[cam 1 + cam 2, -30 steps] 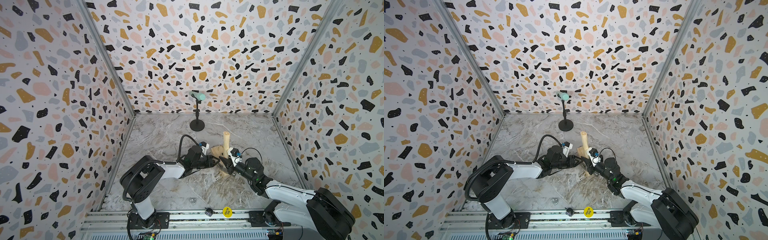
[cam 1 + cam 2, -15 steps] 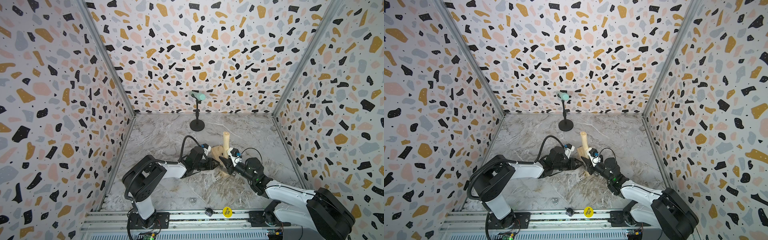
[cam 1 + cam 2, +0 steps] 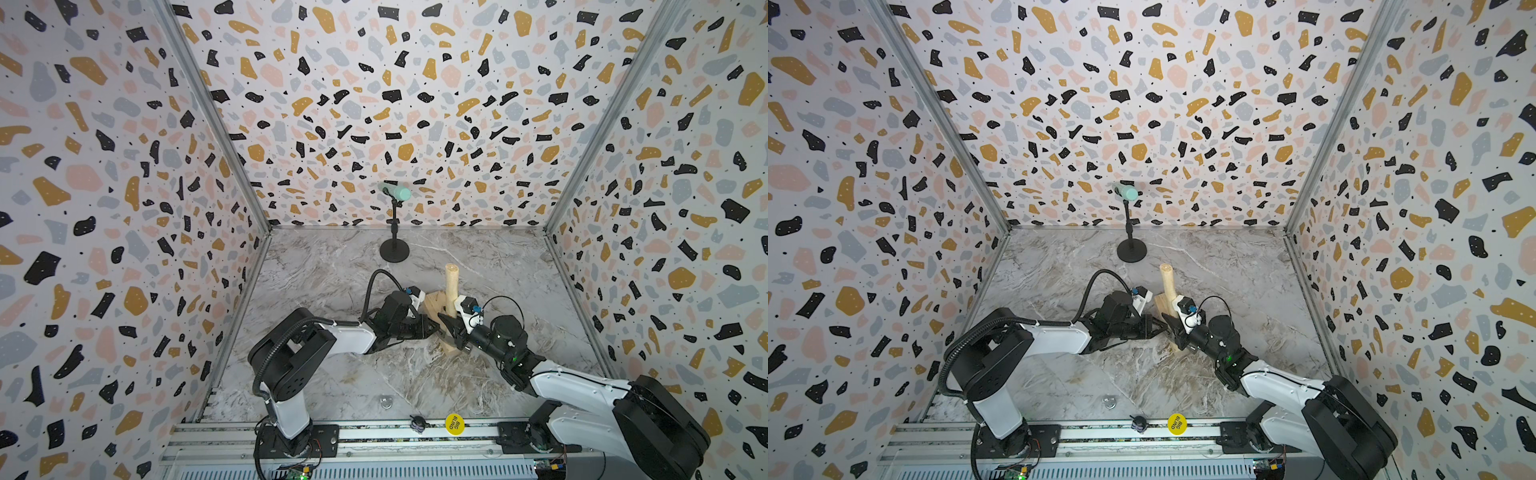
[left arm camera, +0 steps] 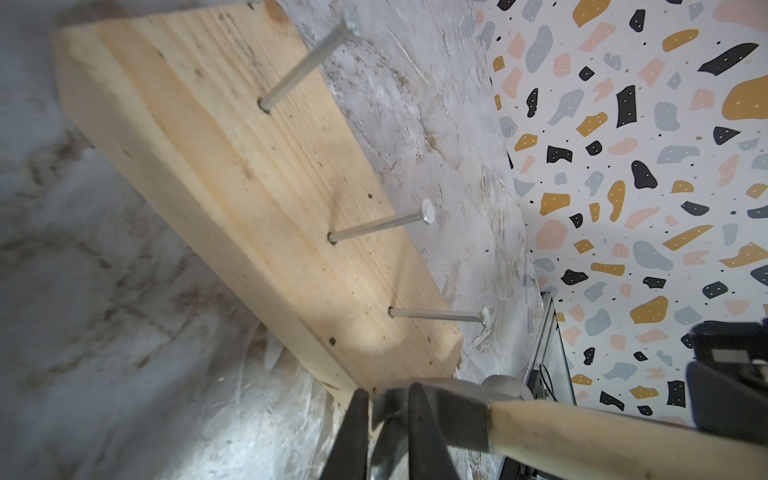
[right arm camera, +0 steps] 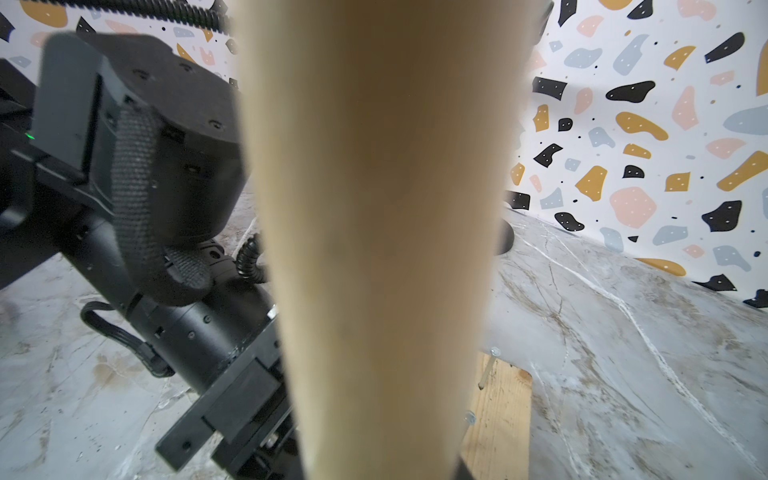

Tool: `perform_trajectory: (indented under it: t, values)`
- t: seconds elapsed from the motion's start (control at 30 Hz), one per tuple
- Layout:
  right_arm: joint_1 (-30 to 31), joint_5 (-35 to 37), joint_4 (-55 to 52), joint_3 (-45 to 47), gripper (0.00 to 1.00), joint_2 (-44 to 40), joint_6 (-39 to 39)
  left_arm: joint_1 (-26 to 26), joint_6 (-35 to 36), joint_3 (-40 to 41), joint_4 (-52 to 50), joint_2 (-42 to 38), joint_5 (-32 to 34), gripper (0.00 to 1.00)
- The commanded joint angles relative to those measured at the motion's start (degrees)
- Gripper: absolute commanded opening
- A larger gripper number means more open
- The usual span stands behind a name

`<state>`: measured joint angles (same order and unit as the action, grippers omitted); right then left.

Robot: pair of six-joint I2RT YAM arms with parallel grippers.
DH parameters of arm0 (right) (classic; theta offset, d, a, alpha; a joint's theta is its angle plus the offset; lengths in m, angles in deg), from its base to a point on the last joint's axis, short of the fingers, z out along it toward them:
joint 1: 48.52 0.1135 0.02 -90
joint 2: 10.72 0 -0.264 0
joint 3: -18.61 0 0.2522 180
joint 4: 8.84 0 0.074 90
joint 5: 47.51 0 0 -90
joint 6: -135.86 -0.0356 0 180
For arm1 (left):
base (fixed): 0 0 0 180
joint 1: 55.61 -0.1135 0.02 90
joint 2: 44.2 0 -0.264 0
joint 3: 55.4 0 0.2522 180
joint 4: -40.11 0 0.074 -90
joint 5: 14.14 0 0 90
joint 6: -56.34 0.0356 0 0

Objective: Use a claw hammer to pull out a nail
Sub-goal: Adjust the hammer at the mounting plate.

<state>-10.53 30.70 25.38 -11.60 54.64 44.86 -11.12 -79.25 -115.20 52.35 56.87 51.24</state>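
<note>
Left gripper (image 4: 388, 392): jaws narrow, pinching the steel claw of claw hammer (image 3: 451, 286). Pale handle stands up; head low at near end of wood block (image 4: 249, 187). Right gripper (image 3: 452, 326) clamped on handle. Floor (image 3: 332, 270) open all round. Nail (image 4: 436, 316), nearest the head of three in block, resolves only in wrist views.

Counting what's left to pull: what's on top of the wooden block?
Three nails stand in the wooden block; the claw hammer head hides one corner.

In the right wrist view the claw hammer (image 5: 374, 208) is blurred, both ends cropped.
</note>
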Motion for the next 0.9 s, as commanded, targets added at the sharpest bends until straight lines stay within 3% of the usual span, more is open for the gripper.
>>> perform_trajectory:
  t: [0.0, 0.3, 0.57, 0.7, 0.87]
  values:
    - [0.3, -0.8, 4.3, -1.6, 0.00, -1.6, 0.0, 0.4, 1.2, -1.5, 0.3, 0.7, -0.8, 0.13]
    - [0.3, -0.8, 4.3, -1.6, 0.00, -1.5, 0.0, 0.4, 1.0, -1.7, 0.5, 1.1, -1.2, 0.01]
    - [0.2, -1.3, 3.6, -1.9, 0.19, -1.6, 0.0, 0.4, 0.3, -1.6, 1.2, 1.6, -1.3, 0.00]
    - [0.3, -1.5, 3.2, -2.2, 0.36, -1.8, 0.1, 0.4, 0.3, -1.5, 1.2, 1.7, -1.2, 0.00]
    - [0.2, -1.4, 3.4, -2.2, 0.41, -2.5, 0.8, 0.4, 0.4, -1.5, 1.1, 1.8, -1.2, 0.00]
